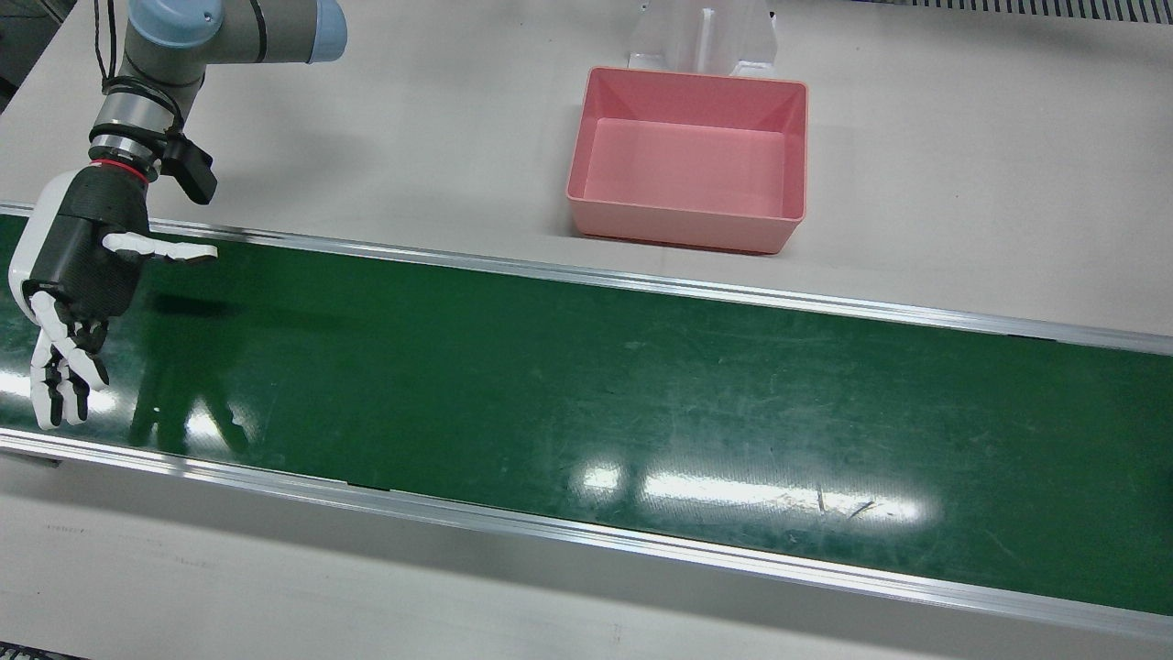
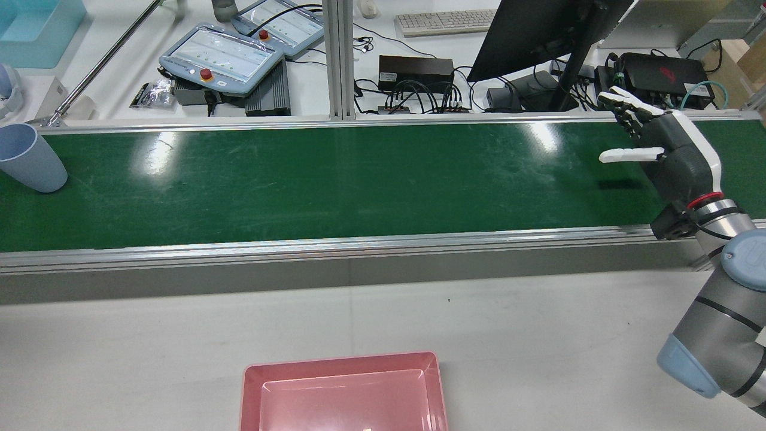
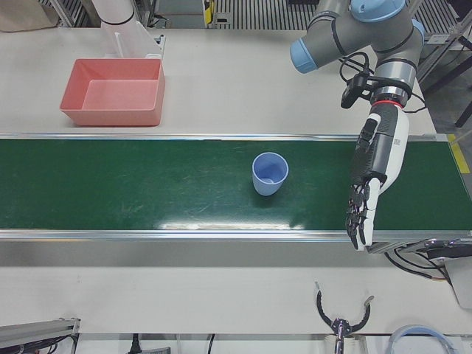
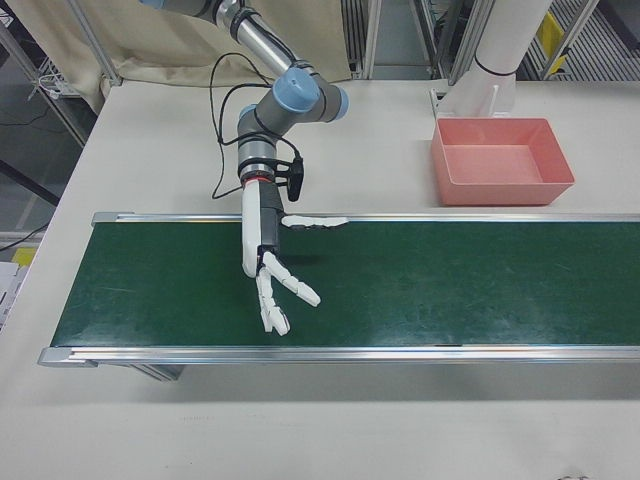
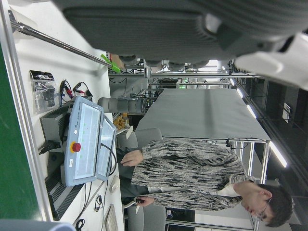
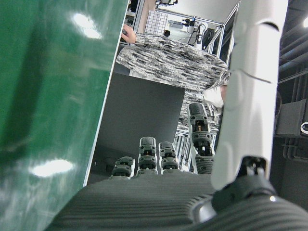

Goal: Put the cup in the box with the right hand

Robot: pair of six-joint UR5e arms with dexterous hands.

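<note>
In the rear view, going left to right, the cup stands upright at the far left of the green belt, at about nine o'clock, untouched; it is pale blue, smooth and tapered, seemingly plastic, its mouth open to the ceiling. The box sits on the pale matte tabletop at six o'clock, a glossy pink rectangular tray with sloped walls, empty. At three o'clock the right hand hovers over the belt, fingers spread and holding nothing, well apart from the cup. The left hand, black and white, hangs open over the belt near the cup. Judged so, nothing is done yet: reaching, grasping, carrying and releasing all remain. The belt is scuffed and shiny between aluminium rails.
</note>
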